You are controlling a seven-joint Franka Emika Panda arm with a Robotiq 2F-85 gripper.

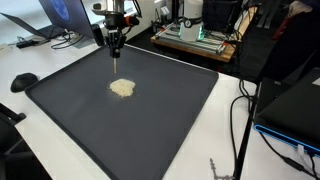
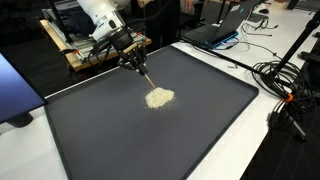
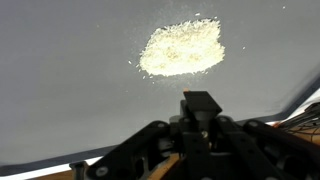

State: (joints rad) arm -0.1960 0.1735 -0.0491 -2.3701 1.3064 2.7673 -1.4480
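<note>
A small pile of pale grains (image 1: 122, 88) (image 2: 159, 98) (image 3: 182, 48) lies near the middle of a dark grey mat (image 1: 150, 130) (image 2: 120, 140) (image 3: 60, 80). My gripper (image 1: 116, 42) (image 2: 132, 57) (image 3: 200, 125) hangs over the mat's far part, just behind the pile. It is shut on a thin stick-like tool (image 1: 117, 62) (image 2: 145, 75) that points down toward the pile. The tool's tip ends a little short of the grains, above the mat. In the wrist view the jaws are pressed together round the thin stick, with a wooden-coloured part beside them.
The mat covers a white table (image 1: 235, 110) (image 2: 275, 150). An open laptop (image 1: 60, 20) (image 2: 225, 25) and a wooden rack with electronics (image 1: 200, 40) (image 2: 80, 50) stand behind it. Cables (image 2: 285, 80) (image 1: 240, 130) lie along one side; a black mouse (image 1: 23, 82) sits off a corner.
</note>
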